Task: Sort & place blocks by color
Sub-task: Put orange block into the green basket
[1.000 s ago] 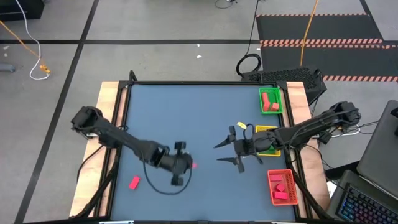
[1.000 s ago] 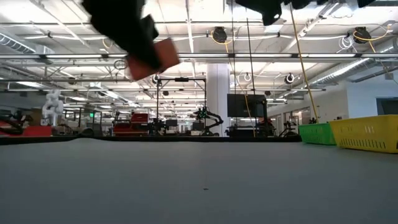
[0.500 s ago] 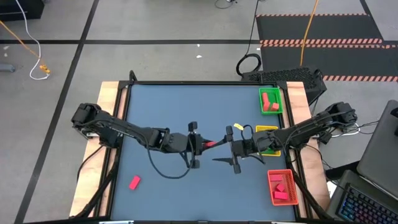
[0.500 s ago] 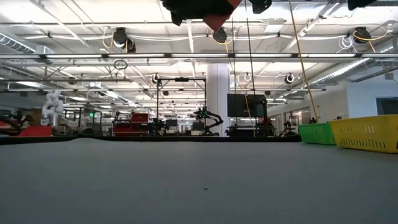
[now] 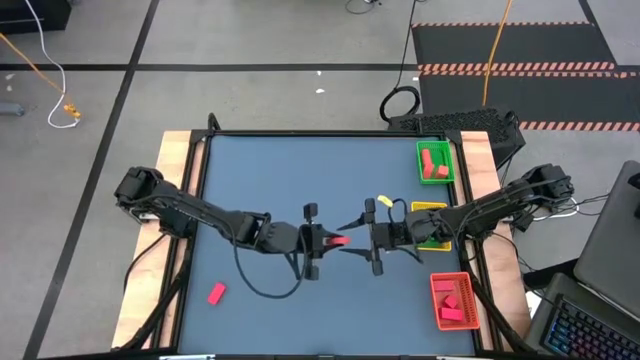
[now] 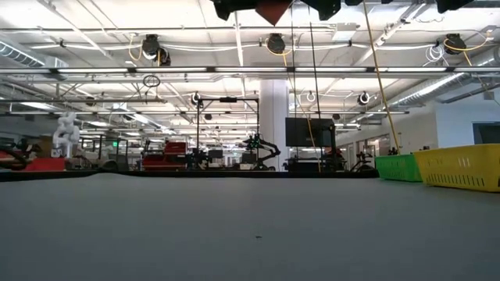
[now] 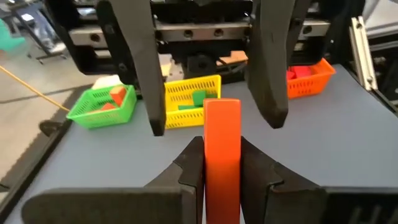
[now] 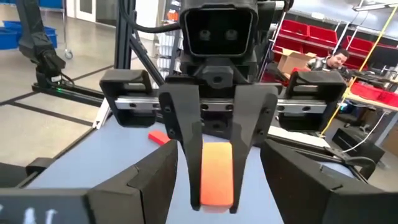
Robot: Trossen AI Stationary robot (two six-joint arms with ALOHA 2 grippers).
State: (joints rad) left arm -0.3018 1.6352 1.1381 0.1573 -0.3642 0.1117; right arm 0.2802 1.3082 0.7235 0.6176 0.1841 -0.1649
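A red cuboid block [image 5: 338, 240] hangs in the air over the table's middle, with my left gripper [image 5: 322, 240] shut on it. My right gripper [image 5: 358, 240] faces it from the right and is open. In the left wrist view its two fingers [image 7: 152, 68] stand on either side of the block's free end [image 7: 222, 109], with a gap on each side. Another red block [image 5: 216, 293] lies flat on the table near the front left. In the low view the held block [image 6: 273, 9] shows only at the top edge. My left gripper pinches the block's two long sides [image 7: 221, 180] between its two fingers, at the end nearer that arm. The fingers come nearly level from the table's left and lie along the block. The block sticks out past the fingertips toward my right gripper, clear of the table.
Three trays stand along the right edge: a green one [image 5: 435, 150] at the far end with red blocks in it, a yellow one [image 5: 440, 212] under the right arm, and a red one [image 5: 452, 282] with red blocks at the near end.
My left gripper has risen and gone toward the table's right with the red block, tipping from pointing down to nearly level. The block now points at my right gripper, with its free end between that gripper's open fingers. My right gripper has tipped up a little.
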